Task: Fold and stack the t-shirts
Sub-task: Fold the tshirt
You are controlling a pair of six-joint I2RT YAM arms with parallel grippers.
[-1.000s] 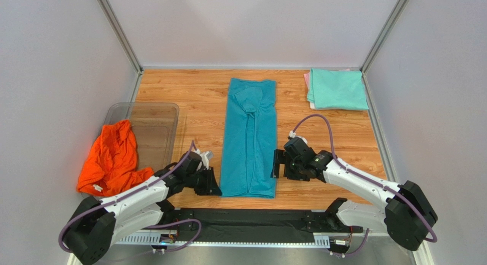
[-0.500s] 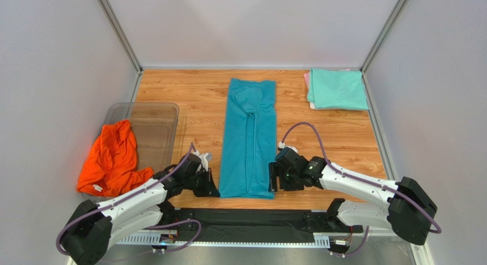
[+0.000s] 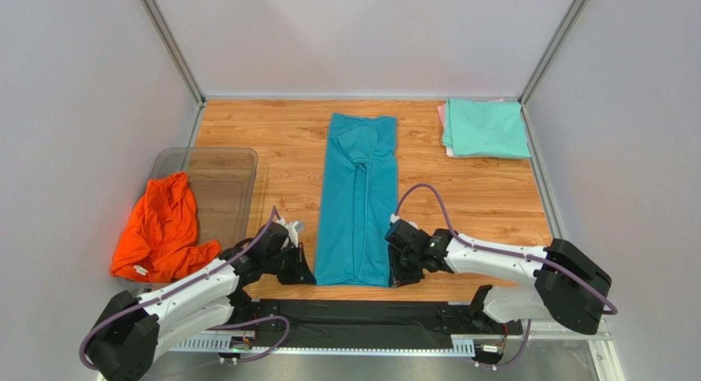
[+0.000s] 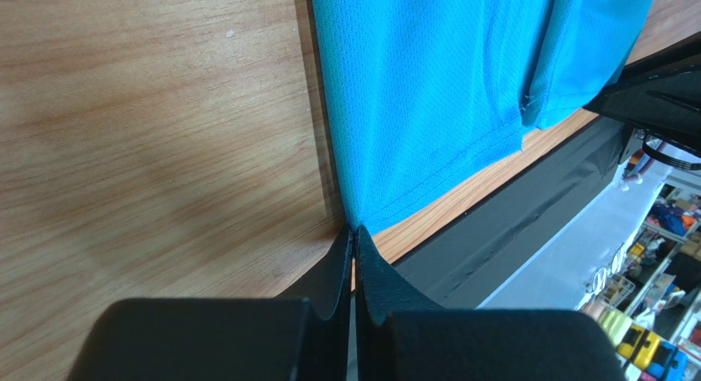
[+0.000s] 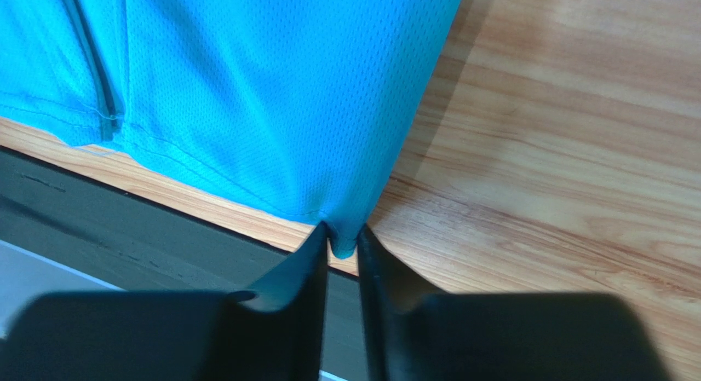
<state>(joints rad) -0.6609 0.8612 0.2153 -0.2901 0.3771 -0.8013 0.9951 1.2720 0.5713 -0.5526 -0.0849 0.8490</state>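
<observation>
Wood tabletop (image 3: 280, 147), open strips flanking teal t-shirt (image 3: 358, 200). Left gripper (image 4: 354, 233) and right gripper (image 5: 341, 237) pinch its near corners by the table edge.

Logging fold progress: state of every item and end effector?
teal shirt: folded into long strip, flat.
orange shirt: crumpled, draped over tub.
mint shirt: folded, atop pink shirt.
pink shirt: under mint, edge showing.
tub: upright, lidless.
left end effector: shut on teal shirt's near left corner.
right end effector: around near right corner, grip unclear.

Robot lab cell; grey walls (image 3: 362, 36), metal corner posts (image 3: 170, 44), wood-grain table (image 3: 280, 143), 2 bolted arms (image 3: 193, 286) (image 3: 502, 258)
</observation>
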